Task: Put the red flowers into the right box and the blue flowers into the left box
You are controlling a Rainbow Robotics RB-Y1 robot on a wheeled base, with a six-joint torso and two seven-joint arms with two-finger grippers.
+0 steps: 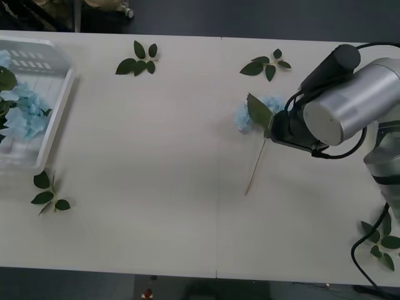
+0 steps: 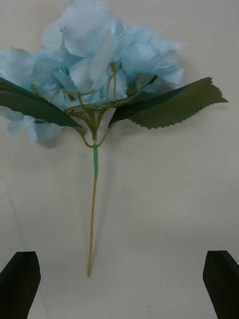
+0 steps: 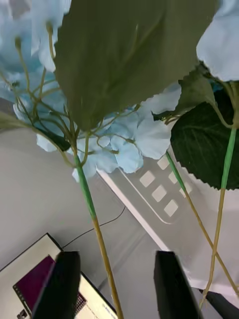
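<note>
One blue flower (image 1: 242, 119) lies on the table right of centre, stem pointing toward me. My right arm (image 1: 337, 112) hovers just right of it. In the right wrist view its gripper (image 2: 120, 254) is open, black fingers wide apart beyond the stem tip of that blue flower (image 2: 99, 55), touching nothing. The left box (image 1: 69, 81) sits at the far left with several blue flowers (image 1: 25, 112) in it. My left gripper (image 3: 117, 254) is open amid blue flowers (image 3: 124, 149) by the left box (image 3: 159, 192); a thin stem passes between its fingers ungripped. The red flowers and the right box are out of view.
Loose green leaf sprigs lie at the back left (image 1: 139, 59), back right (image 1: 265, 65), front left (image 1: 50, 195) and front right corner (image 1: 381, 240). A black cable runs along the right arm.
</note>
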